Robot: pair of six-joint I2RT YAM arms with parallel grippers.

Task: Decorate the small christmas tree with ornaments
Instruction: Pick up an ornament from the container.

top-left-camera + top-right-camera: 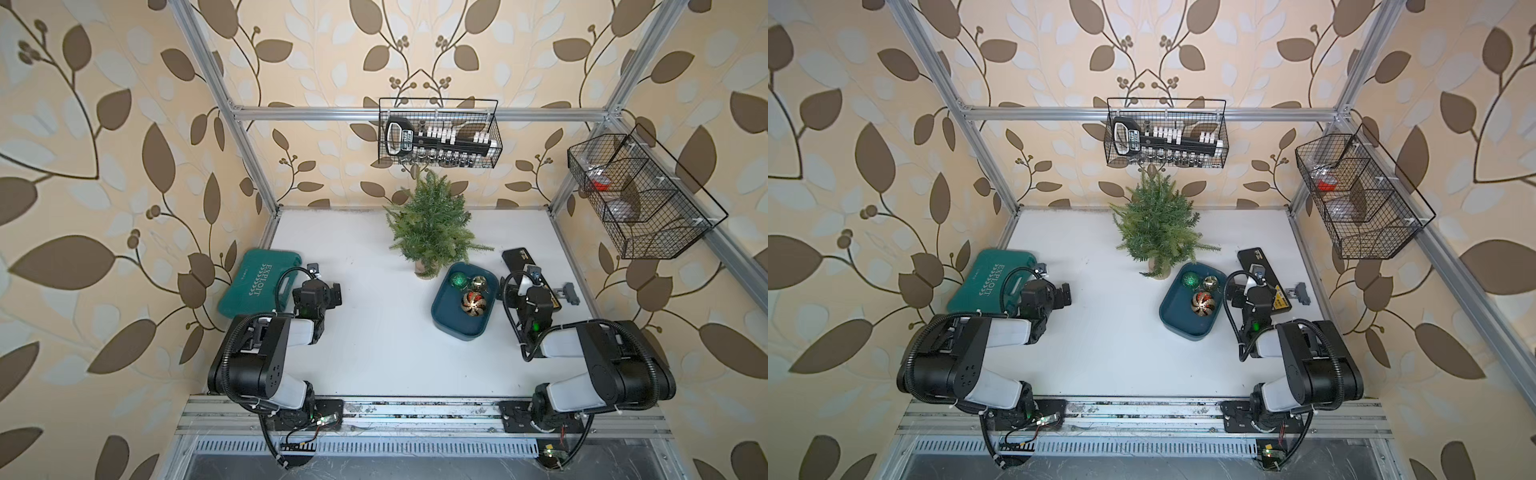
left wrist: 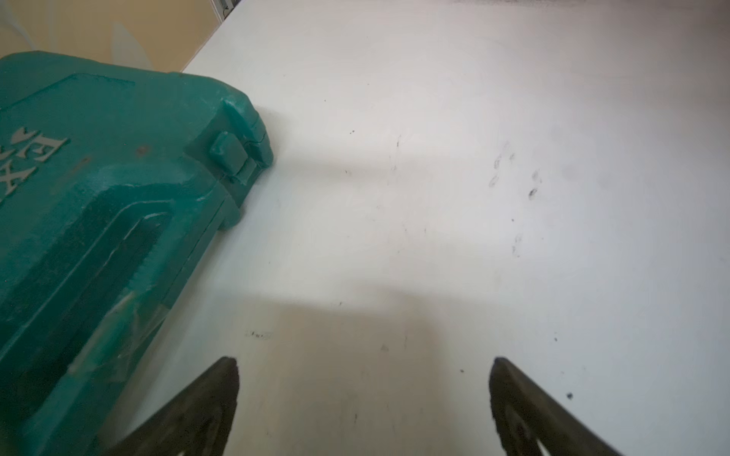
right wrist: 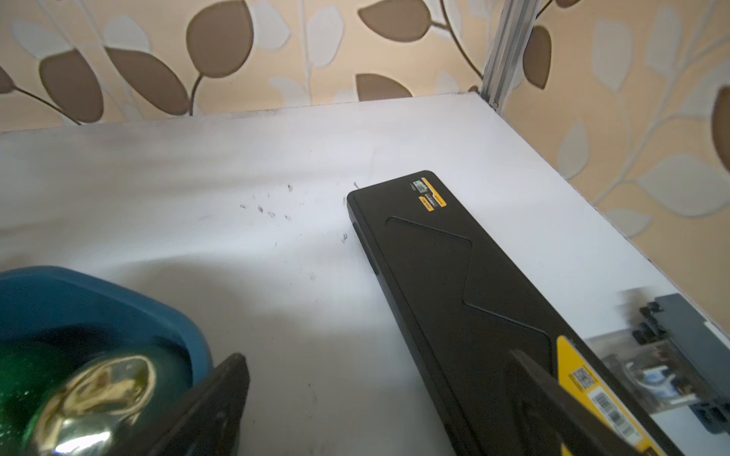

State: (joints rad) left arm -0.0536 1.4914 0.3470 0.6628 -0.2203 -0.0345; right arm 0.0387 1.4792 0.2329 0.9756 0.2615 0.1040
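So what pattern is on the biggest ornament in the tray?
Red and gold stripes on the biggest ornament; clearest in a top view.

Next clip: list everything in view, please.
small christmas tree: one, green, back centre of table.
ornaments: three, green, gold, red-and-gold, in the tray.
tray: one, dark blue, beside the tree's base.
tool case: one, teal, table's left side.
flat case: one, black, table's right side.
small part: one, grey, right edge.
wire baskets: two, black, hung on back and right rails.
table: one, white.
left gripper: open, empty, beside tool case.
right gripper: open, empty, between tray and flat case.
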